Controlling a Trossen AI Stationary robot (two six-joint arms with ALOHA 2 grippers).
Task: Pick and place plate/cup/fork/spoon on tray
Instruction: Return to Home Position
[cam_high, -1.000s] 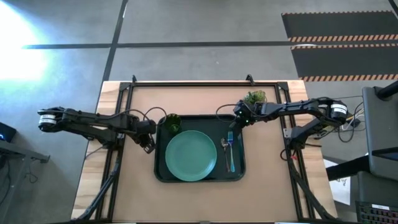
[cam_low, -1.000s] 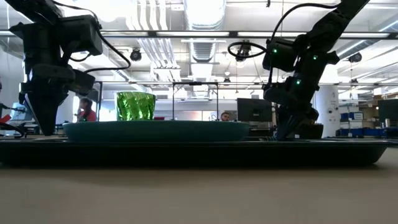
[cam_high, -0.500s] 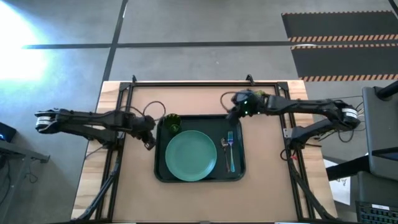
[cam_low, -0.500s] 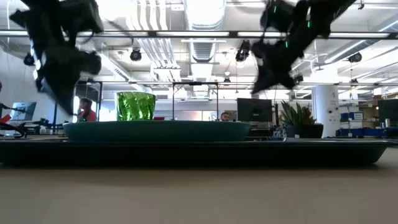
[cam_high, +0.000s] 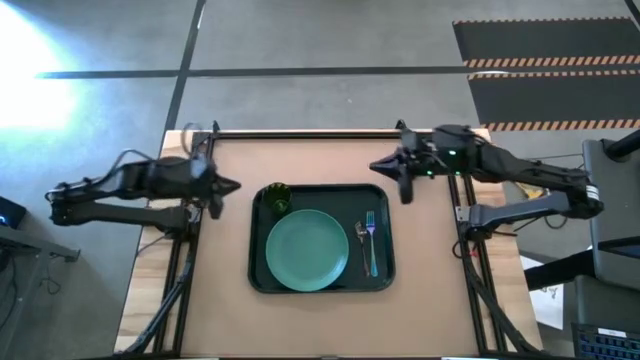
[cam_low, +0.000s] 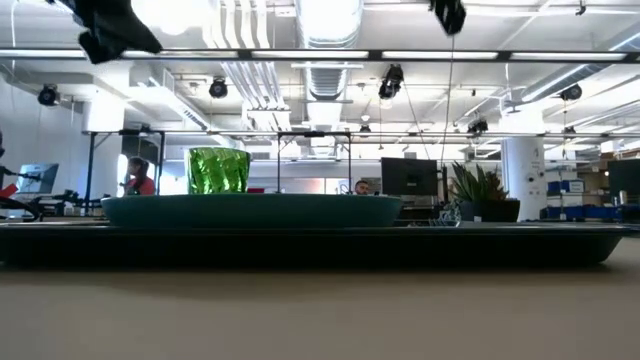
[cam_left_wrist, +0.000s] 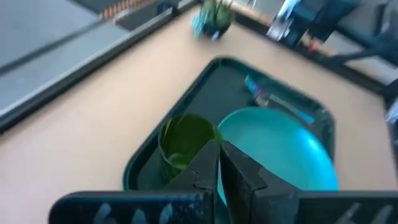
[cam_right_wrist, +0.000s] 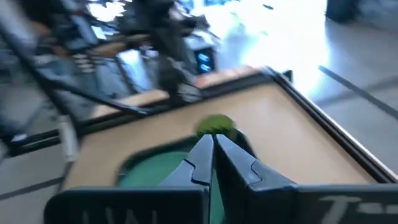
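Note:
The dark green tray (cam_high: 258, 275) lies mid-table. On it lie the teal plate (cam_high: 307, 250), the olive cup (cam_high: 277, 197) standing upright in its far left corner, and the spoon (cam_high: 361, 233) and fork (cam_high: 372, 248) side by side right of the plate. My left gripper (cam_high: 228, 187) is shut and empty, high above the table left of the tray. Its wrist view shows the cup (cam_left_wrist: 186, 140) and plate (cam_left_wrist: 280, 152) below the shut fingers (cam_left_wrist: 219, 163). My right gripper (cam_high: 385, 167) is shut and empty, high over the tray's far right corner.
A small potted plant (cam_low: 480, 192) stands beyond the tray's far right corner and also shows in the left wrist view (cam_left_wrist: 214, 15). In the high view my right arm covers it. Black frame rails (cam_high: 300, 133) run along the table's far edge and sides.
Both grippers have risen from tray height to well above the table. My left gripper has gone up and toward the far left, away from the tray's left rim. My right gripper has gone up and toward the far edge, away from the fork and spoon. The things on the tray have stayed.

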